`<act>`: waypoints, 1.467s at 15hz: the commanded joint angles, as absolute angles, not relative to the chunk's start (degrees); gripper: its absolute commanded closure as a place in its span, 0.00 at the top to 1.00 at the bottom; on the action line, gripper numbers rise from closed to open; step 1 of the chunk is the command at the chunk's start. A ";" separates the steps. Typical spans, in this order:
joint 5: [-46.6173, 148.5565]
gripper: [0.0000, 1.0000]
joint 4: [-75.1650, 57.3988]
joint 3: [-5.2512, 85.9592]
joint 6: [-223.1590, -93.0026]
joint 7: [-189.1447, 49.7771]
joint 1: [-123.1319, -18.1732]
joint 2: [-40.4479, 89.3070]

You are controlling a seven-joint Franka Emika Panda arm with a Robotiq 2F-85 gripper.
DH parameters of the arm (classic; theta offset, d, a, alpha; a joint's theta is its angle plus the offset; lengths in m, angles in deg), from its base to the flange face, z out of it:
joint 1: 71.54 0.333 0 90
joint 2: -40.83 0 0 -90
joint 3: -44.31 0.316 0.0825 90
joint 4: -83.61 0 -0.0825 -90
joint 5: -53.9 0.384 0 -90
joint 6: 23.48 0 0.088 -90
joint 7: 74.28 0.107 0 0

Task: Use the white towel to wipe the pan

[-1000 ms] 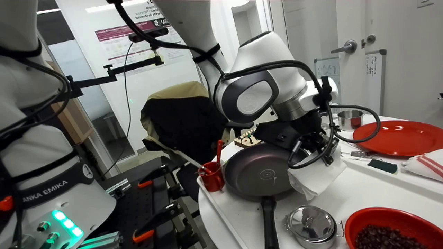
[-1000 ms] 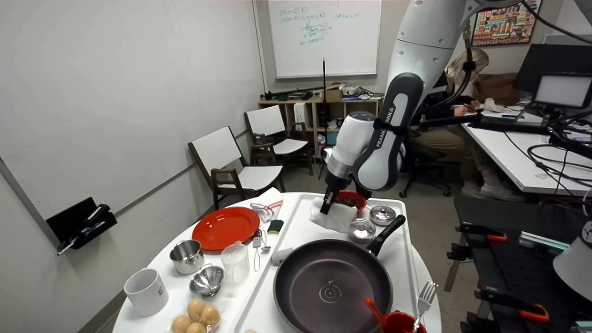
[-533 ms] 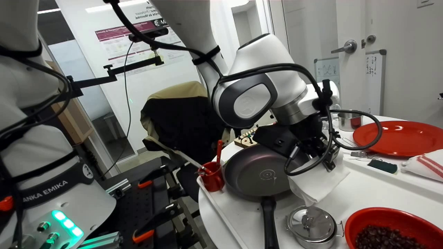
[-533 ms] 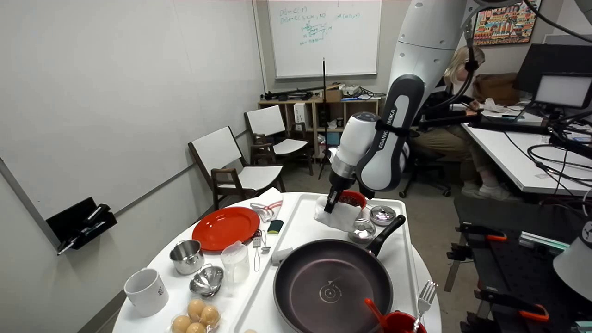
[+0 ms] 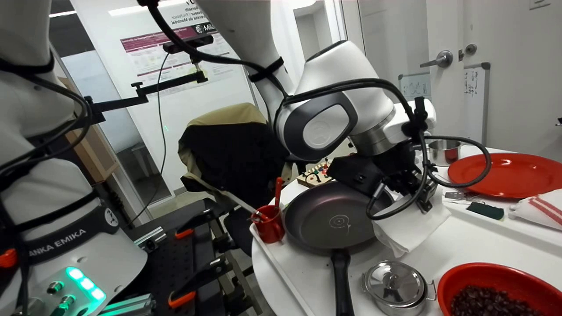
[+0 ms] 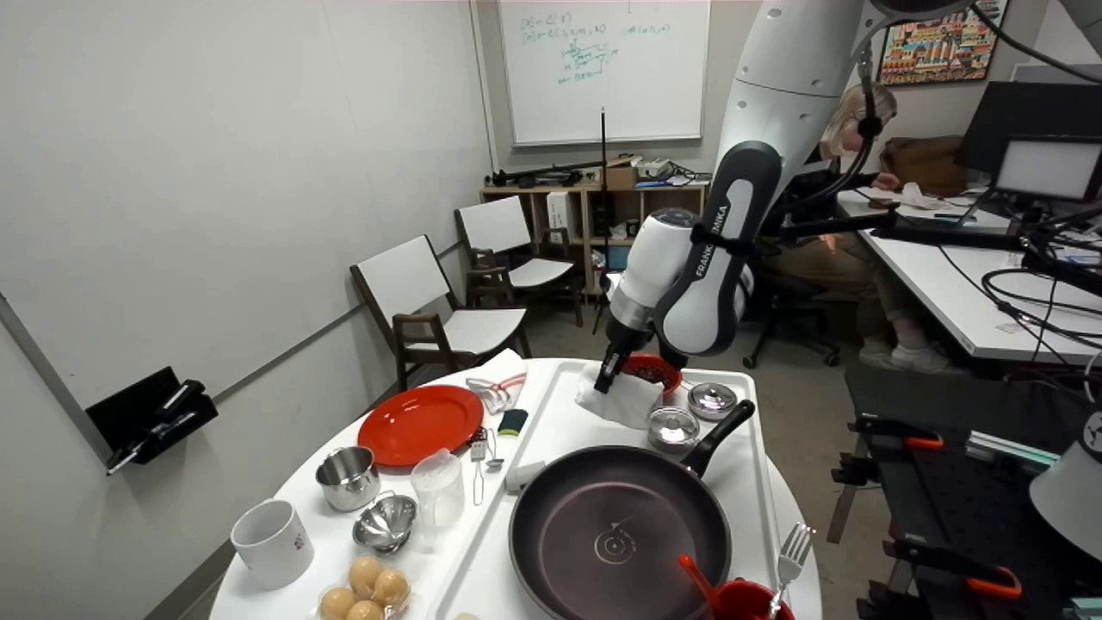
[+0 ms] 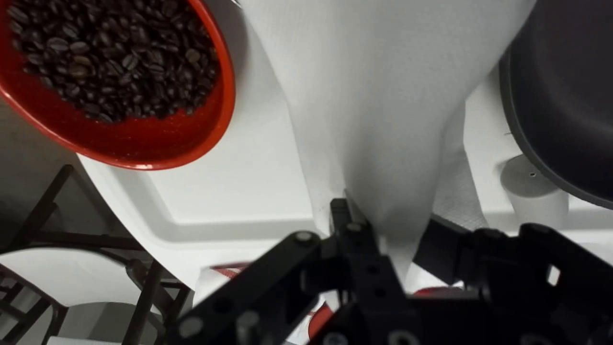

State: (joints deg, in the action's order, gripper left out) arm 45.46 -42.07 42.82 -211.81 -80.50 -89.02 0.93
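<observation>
The dark pan lies on the white tray with its handle toward the small pots; it also shows in an exterior view and at the right of the wrist view. My gripper is shut on the white towel, which hangs down from the fingers. In the wrist view, the towel runs between the two fingers. The gripper and towel are beside the pan, above the tray, on the side near the red bowl. The towel's contact with the tray cannot be told.
A red bowl of coffee beans and lidded metal pots stand near the towel. A red cup with utensils stands beside the pan. A red plate, sponge, clear jug and striped cloth lie outside the tray.
The gripper and towel dipped slightly toward the small pots half a second ago. They have since shifted back a little, away from the pan. The pan has not moved.
</observation>
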 commanded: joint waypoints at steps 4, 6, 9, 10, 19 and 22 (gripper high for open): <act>47.18 0.04 -32.06 47.90 -208.86 -79.52 -92.76 -7.13; 47.45 0.04 -29.22 49.60 -207.41 -79.68 -93.96 -9.63; 47.86 0.04 -26.19 51.09 -206.14 -80.01 -94.93 -12.25; 48.08 0.04 -25.53 51.24 -205.85 -79.92 -94.96 -12.76; 49.55 0.41 -21.51 51.70 -204.10 -80.02 -94.75 -15.27; 49.83 0.56 -20.90 51.72 -203.73 -79.94 -94.70 -15.55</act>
State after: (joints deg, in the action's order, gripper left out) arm 48.04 -22.90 51.23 -205.07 -79.68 -94.77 -14.65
